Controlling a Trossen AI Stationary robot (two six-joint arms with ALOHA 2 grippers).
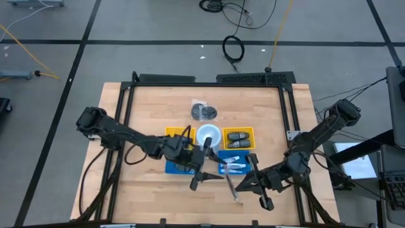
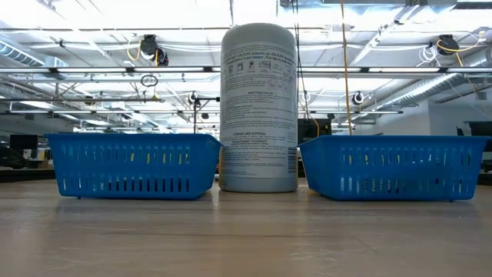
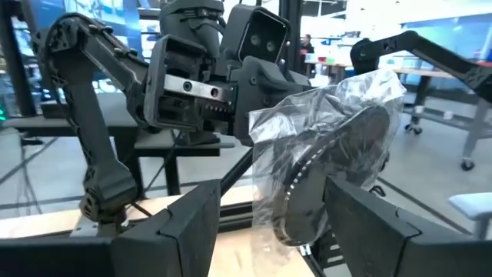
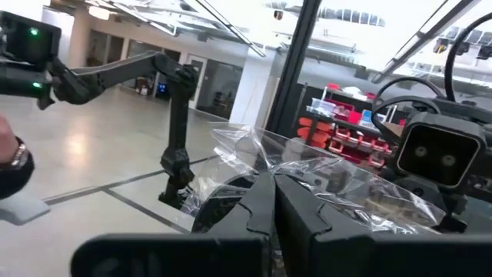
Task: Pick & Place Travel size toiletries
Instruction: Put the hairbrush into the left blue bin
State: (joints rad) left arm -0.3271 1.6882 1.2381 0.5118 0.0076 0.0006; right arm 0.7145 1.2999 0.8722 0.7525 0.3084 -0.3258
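Observation:
The travel size toiletries (image 1: 233,166) are small white tubes lying in the right blue bin, and no gripper touches them. Both grippers are raised above the table's near middle, facing each other. My right gripper (image 4: 275,188) is shut on a clear plastic bag (image 3: 323,169) holding a dark round part. My left gripper (image 3: 280,238) is open, with one finger on either side of that bag; I cannot tell whether they touch it. In the high view the left gripper (image 1: 204,177) is left of the right gripper (image 1: 245,182). My right gripper pinches the bag's crumpled clear plastic (image 4: 307,165) between its two shut fingers, coming level from the table's right side. The bag is lifted clear of the table. Seen from the left wrist, the plastic's upper edge (image 3: 265,123) meets the right gripper and the dark contents hang lower.
Two yellow bins (image 1: 239,136) and two blue bins (image 1: 177,166) surround a white canister (image 1: 208,135). The right yellow bin holds black oblong gadgets. Another bagged dark item (image 1: 204,112) lies farther back. In the low view the blue baskets (image 2: 134,165) flank the canister (image 2: 258,108).

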